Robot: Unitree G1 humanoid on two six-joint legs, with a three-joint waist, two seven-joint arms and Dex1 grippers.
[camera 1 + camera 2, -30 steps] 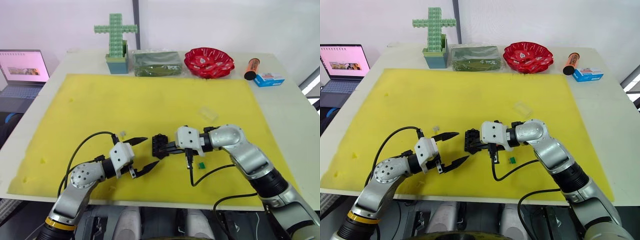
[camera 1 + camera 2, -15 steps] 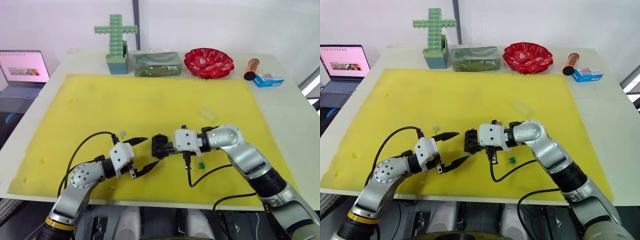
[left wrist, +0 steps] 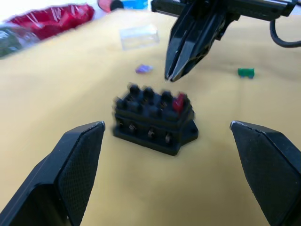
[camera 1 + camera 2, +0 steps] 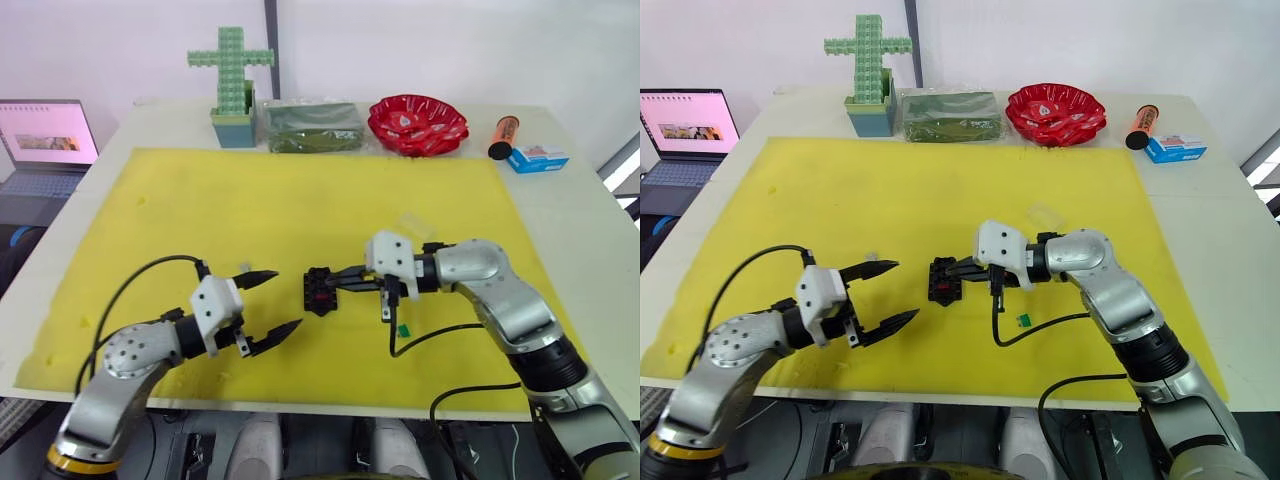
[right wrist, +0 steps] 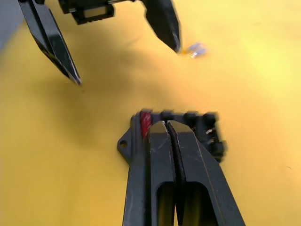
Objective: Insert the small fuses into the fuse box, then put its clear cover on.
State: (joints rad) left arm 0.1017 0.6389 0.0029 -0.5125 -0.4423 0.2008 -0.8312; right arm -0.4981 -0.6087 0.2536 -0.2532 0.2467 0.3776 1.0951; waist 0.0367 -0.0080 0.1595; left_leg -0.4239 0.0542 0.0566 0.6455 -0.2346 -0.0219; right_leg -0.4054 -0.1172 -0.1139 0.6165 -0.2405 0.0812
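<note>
Right gripper [image 4: 340, 281], fingers pressed together and empty, is hovering at the fuse box [image 4: 319, 290]; green fuse [image 4: 402, 329] looks tiny, slippery: pinch its flat sides.

The robot's left arm reaches forward from the lower left, its left gripper [image 4: 263, 301] pointing toward the centre with its two black fingers spread wide apart. The right arm bends in at the elbow from the lower right, forearm angled across toward the left, and the right gripper [image 4: 338, 282] has its fingers pressed together with nothing between them.
</note>
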